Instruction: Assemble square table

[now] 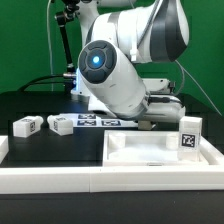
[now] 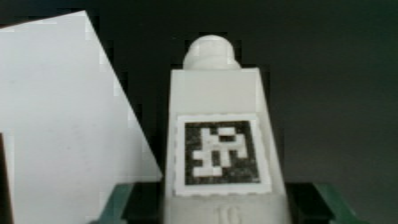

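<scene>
In the wrist view, a white table leg (image 2: 219, 120) with a black-and-white tag and a rounded peg at its far end lies between the fingers of my gripper (image 2: 221, 206). The jaws are shut on its sides. The white marker board (image 2: 63, 110) lies right beside it. In the exterior view the tabletop (image 1: 150, 152) sits at the right of the table. A tagged leg (image 1: 190, 135) stands upright at its near right corner. Two more legs (image 1: 27, 125) (image 1: 60, 124) lie at the left. The arm's body hides the gripper and the held leg there.
The marker board (image 1: 100, 121) lies flat behind the arm's wrist. A long white border rail (image 1: 60, 180) runs along the front and left of the work area. Cables hang behind the arm against the green backdrop.
</scene>
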Motion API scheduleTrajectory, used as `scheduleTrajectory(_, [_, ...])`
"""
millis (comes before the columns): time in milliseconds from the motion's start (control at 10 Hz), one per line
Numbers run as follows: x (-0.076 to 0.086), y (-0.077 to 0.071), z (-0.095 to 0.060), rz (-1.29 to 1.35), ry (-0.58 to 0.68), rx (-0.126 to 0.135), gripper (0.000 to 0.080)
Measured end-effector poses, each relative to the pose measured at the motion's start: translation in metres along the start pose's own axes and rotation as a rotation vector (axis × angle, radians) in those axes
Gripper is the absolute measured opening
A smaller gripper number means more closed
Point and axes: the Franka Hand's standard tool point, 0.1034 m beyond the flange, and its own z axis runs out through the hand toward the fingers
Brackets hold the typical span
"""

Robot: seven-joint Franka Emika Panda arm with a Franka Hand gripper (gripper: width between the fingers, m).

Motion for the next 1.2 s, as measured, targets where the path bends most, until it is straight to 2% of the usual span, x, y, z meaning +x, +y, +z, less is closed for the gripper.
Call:
scheduleTrajectory(300, [-0.011,-0.004,-0.047,-0.039,0.039,-0.007,0.0290])
scheduleTrajectory(500, [-0.012,-0.007,-0.071,-0.039,0.073,0.009,0.0290])
scheduleTrajectory(700, [-0.008,-0.007,-0.067,-0.039,0.096,0.006,0.0290])
scheduleTrajectory(900, [-0.003,-0.009,-0.076,-0.059,0.247,0.007,0.0290])
scheduleTrajectory(1100, [-0.011,-0.004,-0.095,-0.101,0.364,0.018,0.0290])
scheduleTrajectory(1200, [-0.014,-0.008,-0.106,-0.110,0.402,0.026,0.0290])
